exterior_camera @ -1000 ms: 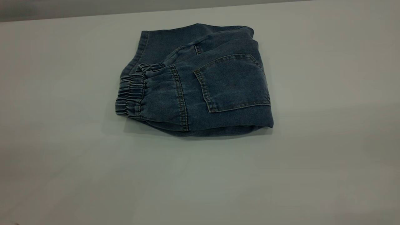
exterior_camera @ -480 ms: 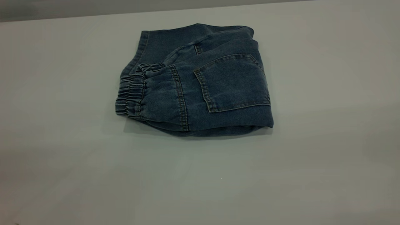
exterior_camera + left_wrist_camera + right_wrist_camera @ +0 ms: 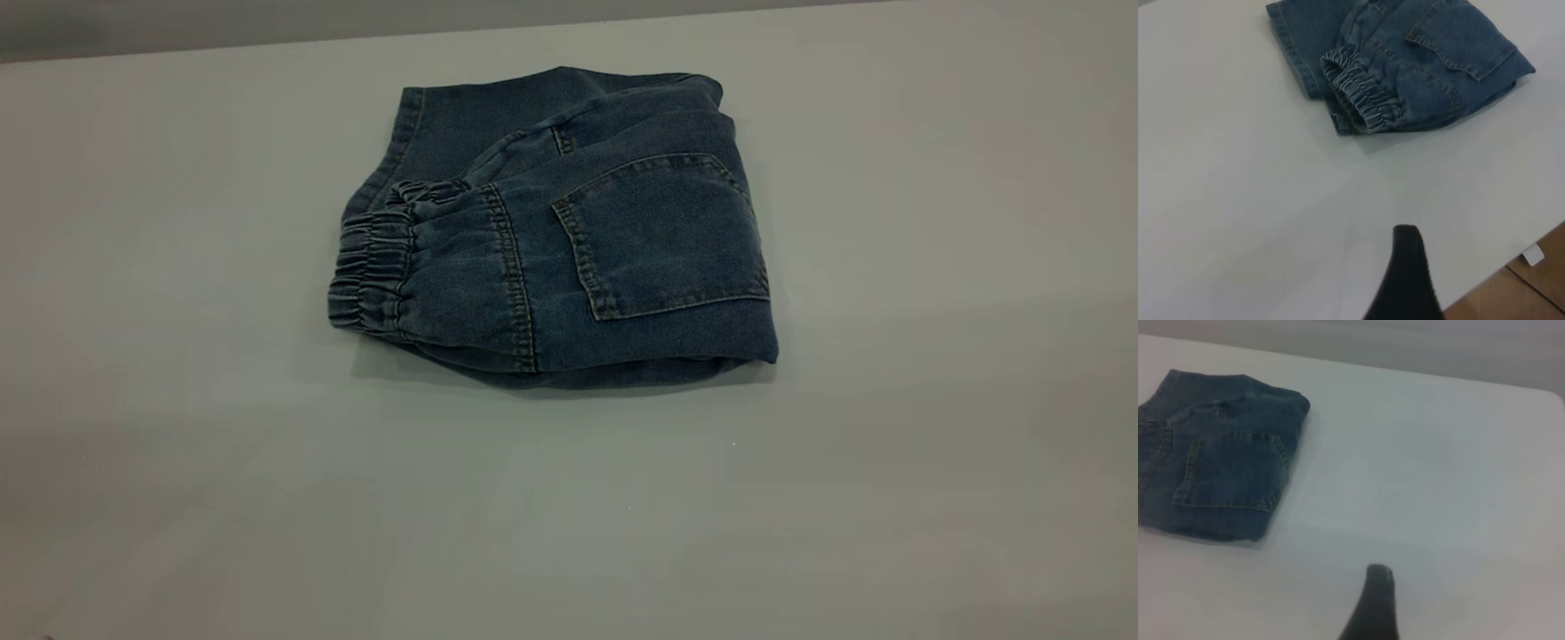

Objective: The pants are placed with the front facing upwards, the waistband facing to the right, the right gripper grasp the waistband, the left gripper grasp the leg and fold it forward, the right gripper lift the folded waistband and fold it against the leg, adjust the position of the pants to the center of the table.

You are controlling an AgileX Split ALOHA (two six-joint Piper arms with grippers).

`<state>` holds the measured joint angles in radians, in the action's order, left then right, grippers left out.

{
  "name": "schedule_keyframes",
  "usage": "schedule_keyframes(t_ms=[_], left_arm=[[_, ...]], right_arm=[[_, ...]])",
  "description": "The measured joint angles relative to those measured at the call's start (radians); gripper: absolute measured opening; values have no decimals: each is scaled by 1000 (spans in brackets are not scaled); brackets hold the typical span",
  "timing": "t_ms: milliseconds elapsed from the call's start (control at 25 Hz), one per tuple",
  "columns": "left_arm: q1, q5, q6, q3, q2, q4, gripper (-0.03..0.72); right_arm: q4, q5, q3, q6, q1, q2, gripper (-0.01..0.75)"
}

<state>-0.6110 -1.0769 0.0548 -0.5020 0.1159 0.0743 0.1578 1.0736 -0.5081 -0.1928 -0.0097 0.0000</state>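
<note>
The pants [image 3: 569,240] lie folded into a compact blue denim bundle on the table [image 3: 845,498], a little behind its middle. A patch pocket [image 3: 662,236] faces up. The gathered waistband [image 3: 369,276] lies at the bundle's left end, over the leg layer beneath. Neither gripper appears in the exterior view. In the left wrist view only a black tip of my left gripper [image 3: 1408,273] shows, over bare table and well short of the waistband [image 3: 1365,100]. My right gripper [image 3: 1375,603] likewise shows one dark tip, apart from the pants [image 3: 1225,480].
The table's edge [image 3: 1485,277] runs close to my left gripper, with a wooden floor [image 3: 1531,293] and a small white tab [image 3: 1533,253] beyond it. A grey wall [image 3: 178,22] rises behind the table's far edge.
</note>
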Motion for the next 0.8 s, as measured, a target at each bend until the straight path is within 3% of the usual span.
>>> schedule_keyframes(t_ms=[440, 640, 800], left_arm=[[10, 0, 0, 0, 0, 0, 517], [151, -2, -1, 0, 0, 0, 517], [322, -2, -1, -1, 0, 0, 517]], right_arm=[[0, 0, 0, 3, 0, 0, 591], [0, 0, 0, 3, 0, 0, 591], [0, 0, 0, 3, 7, 0, 591]])
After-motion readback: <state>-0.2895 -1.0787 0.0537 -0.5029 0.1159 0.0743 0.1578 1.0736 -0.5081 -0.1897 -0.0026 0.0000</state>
